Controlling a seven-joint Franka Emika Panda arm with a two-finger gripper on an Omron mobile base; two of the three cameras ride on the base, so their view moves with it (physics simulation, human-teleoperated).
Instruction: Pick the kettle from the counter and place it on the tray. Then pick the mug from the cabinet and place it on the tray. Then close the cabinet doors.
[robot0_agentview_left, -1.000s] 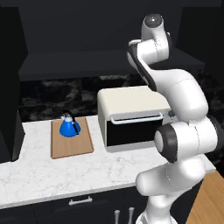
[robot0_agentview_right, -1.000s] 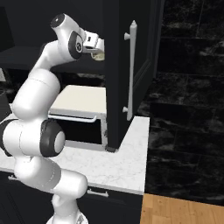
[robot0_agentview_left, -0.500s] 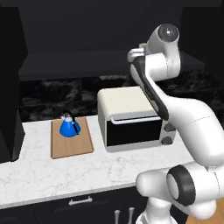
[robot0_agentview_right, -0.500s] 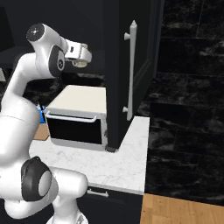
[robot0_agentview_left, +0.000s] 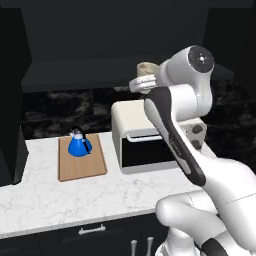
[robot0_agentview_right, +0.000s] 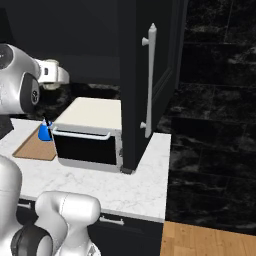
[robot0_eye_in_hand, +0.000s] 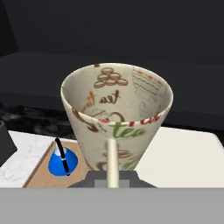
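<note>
step in hand: second step, as i judge it. the kettle (robot0_agentview_left: 79, 145) already sits on the tray (robot0_agentview_left: 81, 166), and the mug (robot0_eye_in_hand: 116, 117) is up in the air, being carried.
pincer: the pincer (robot0_agentview_left: 141, 82) is clenched on the mug; in the hand view the mug's handle runs down into the grip, and the mug's open mouth faces the camera.
mug: high above the white toaster oven (robot0_agentview_left: 155, 136), well apart from the tray, which lies to the left of the oven on the table (robot0_agentview_left: 60, 195) in the left base view.
kettle: on the far half of the tray, upright, handle arched over it.
next move: my guess is a swing left past the oven and down to the bare near half of the tray, clear of the kettle, then a release.
cabinet door: one cabinet door (robot0_agentview_right: 150, 80) stands open beside the oven, its silver bar handle (robot0_agentview_right: 149, 79) facing the right base view; closing is yet to come.
hard to make out: the finger tips are hidden under the mug; in the right base view the arm covers most of the mug and the tray is partly cut off by the oven. the cabinet interior is too dark to read.
</note>
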